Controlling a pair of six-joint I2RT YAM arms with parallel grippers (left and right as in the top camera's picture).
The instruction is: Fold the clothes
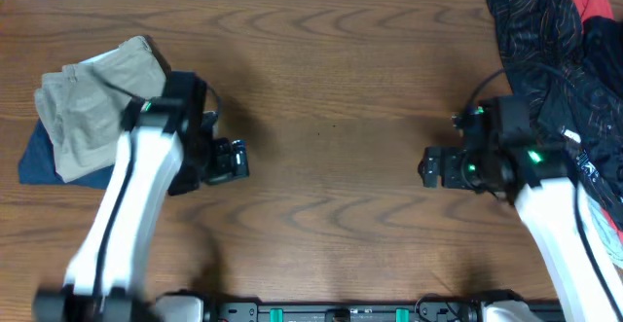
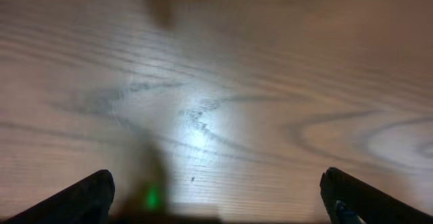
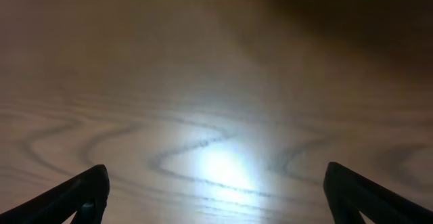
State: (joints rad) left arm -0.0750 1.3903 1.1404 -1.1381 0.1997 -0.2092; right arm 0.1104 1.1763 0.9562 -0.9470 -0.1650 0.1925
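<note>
Khaki cotton trousers (image 1: 92,108) lie as a folded bundle at the far left of the brown wooden counter (image 1: 331,89), resting on a navy-blue garment (image 1: 34,157). Left claw (image 1: 229,159), just right of the bundle, and right claw (image 1: 433,166), well apart, both stand spread and empty. Judgement: the fold appears complete; any tidying should press edges flat, not drag them.

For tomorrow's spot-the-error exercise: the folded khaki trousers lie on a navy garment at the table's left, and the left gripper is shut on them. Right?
Wrong on one point: the left gripper is open over the bare table, holding nothing, as the left wrist view shows. The folded khaki trousers do lie on the navy garment at the table's left.
</note>
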